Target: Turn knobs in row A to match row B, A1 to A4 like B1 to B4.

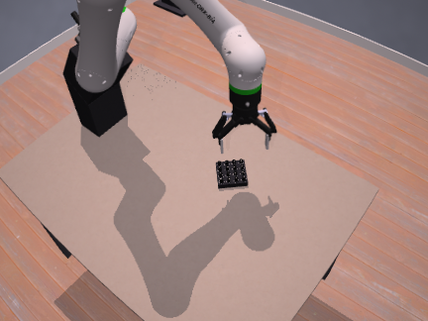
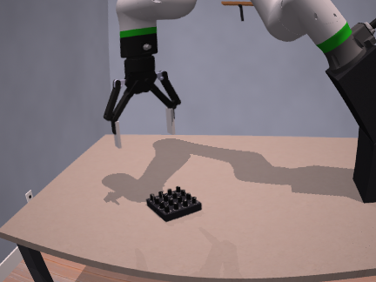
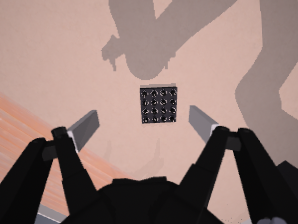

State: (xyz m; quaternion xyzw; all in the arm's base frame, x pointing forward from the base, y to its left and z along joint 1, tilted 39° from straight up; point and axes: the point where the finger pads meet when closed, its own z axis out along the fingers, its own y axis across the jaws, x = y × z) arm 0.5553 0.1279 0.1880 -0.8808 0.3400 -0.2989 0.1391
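Arm up, claw wide open and empty.

I have the white arm [image 1: 233, 37] reaching out from its black base [image 1: 106, 116] and bending down at the green-ringed wrist [image 2: 138, 32]. My gripper [image 2: 144, 127] points straight down, held high in the air, touching nothing. Its jaws are spread as far as they go, and the pale fingertips hang apart with nothing between them.

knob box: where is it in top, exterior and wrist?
Top: knob box right of centre, just below the open tool.
Exterior: lower centre, on the table, below and right of the tool.
Wrist: centre, between the fingers.
Shared landmark: the arm's shadow beside the box.
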